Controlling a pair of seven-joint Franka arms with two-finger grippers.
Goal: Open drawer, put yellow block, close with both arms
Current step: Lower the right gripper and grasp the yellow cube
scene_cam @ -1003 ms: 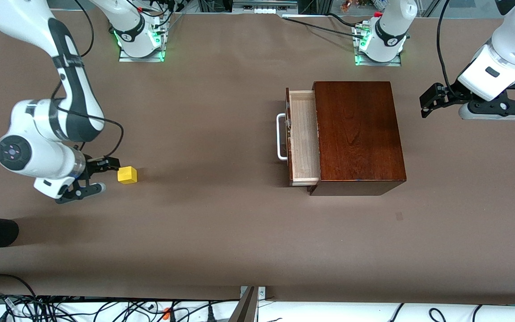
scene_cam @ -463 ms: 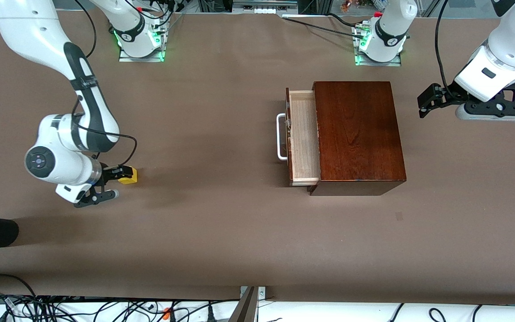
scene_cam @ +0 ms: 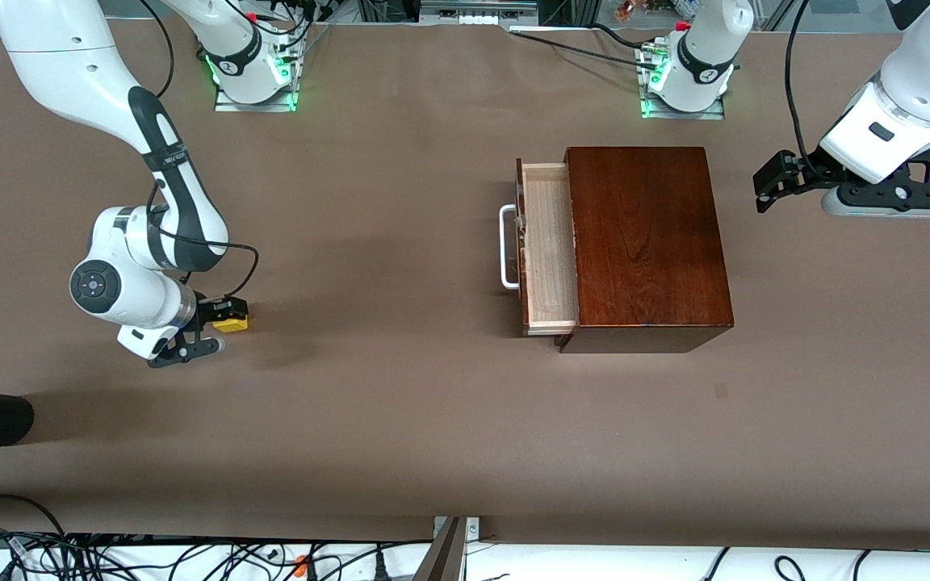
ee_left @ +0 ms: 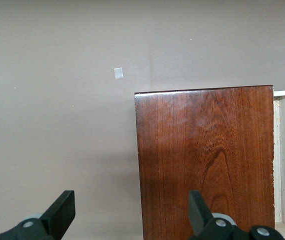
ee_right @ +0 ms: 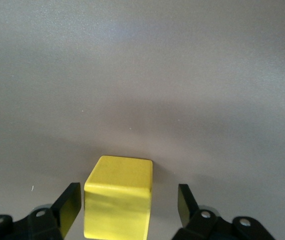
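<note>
Fingers of your right gripper (ee_right: 127, 212) straddle the yellow block (ee_right: 118, 197), spread and off-centre; closing could skid it along the table (scene_cam: 400, 420). Your drawer (scene_cam: 547, 246) stands only part-open, a narrow target. Your left gripper (ee_left: 130, 217) waits unclenched over the mahogany box (ee_left: 205, 160).

The brown table (scene_cam: 400, 420) carries the yellow block (scene_cam: 232, 324) and the mahogany box (scene_cam: 643, 242).

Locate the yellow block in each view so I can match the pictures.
Front view: yellow block on the table toward the right arm's end, partly under the right gripper.
Right wrist view: block between the open fingers.
Left wrist view: not in it.
Shared landmark: the brown table, in all three views.
</note>
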